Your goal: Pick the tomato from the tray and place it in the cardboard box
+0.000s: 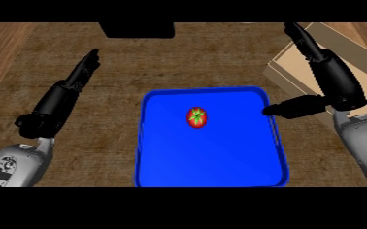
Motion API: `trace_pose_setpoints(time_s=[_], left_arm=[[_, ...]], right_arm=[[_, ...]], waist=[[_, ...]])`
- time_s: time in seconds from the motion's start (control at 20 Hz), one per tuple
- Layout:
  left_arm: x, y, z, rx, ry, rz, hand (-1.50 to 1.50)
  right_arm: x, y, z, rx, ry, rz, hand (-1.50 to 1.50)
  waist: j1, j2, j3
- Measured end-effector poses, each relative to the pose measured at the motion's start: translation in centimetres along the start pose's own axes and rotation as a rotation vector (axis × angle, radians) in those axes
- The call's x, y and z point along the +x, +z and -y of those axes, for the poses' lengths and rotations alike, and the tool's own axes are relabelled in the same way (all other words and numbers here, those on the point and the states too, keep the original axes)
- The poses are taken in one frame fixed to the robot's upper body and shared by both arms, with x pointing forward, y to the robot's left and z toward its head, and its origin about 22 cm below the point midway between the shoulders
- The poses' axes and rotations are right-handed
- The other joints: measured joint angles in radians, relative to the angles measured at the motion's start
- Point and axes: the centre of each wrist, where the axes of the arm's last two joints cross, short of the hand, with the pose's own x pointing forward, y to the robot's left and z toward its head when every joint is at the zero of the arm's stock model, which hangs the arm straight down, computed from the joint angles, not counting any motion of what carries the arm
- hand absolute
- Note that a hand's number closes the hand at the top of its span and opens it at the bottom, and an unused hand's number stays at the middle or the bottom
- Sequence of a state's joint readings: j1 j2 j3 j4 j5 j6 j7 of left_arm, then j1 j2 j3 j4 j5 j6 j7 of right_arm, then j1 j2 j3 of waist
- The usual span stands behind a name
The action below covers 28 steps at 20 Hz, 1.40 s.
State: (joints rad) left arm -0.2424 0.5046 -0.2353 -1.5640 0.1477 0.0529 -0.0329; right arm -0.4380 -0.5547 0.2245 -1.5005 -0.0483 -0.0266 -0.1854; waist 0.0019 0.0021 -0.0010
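A red tomato [197, 118] with a green stem star lies in the upper middle of the blue tray [237, 170]. The cardboard box [301, 65] sits at the far right, partly hidden behind my right arm. My right hand [337, 85] hovers to the right of the tray with fingers straight, pointing up over the box, and its thumb reaching left toward the tray; it holds nothing. My left hand [68, 89] rests open at the left of the tray, fingers straight and pointing up.
A dark object [136, 29] stands at the counter's far edge, above the tray. The brown wooden counter [208, 58] spreads between it and the tray.
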Motion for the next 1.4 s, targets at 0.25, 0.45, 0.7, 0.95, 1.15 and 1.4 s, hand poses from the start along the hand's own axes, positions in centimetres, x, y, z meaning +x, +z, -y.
trace_pose_setpoints(time_s=[0.25,0.45,0.7,0.95,1.15,1.4], left_arm=[[-0.5,0.0,0.0,-0.027,-0.011,0.013,0.0],[-1.0,0.1,0.1,-0.032,-0.014,0.015,0.0],[-1.1,-0.4,0.6,-0.034,-0.011,0.017,0.0],[-0.9,-0.3,0.5,-0.033,-0.014,0.012,0.0],[-1.2,0.2,-0.2,-0.029,-0.014,0.011,0.0],[-1.5,0.0,0.2,-0.035,-0.016,0.014,0.0]], right_arm=[[-0.2,-0.3,-1.2,0.138,0.188,0.097,-1.5],[1.8,-1.1,-2.0,0.283,0.325,0.082,-1.5],[4.3,-2.7,-4.5,0.488,0.508,0.022,-1.5],[7.7,-3.3,-8.6,0.625,0.639,-0.034,-1.5],[10.0,-3.6,-11.4,0.683,0.725,-0.087,-1.5],[12.2,-3.8,-14.8,0.731,0.778,-0.163,-1.5]], waist=[[0.005,0.0,0.001],[0.003,-0.004,0.0],[0.005,-0.004,-0.001],[0.004,-0.006,-0.001],[0.004,-0.006,-0.001],[0.001,-0.005,0.0]])
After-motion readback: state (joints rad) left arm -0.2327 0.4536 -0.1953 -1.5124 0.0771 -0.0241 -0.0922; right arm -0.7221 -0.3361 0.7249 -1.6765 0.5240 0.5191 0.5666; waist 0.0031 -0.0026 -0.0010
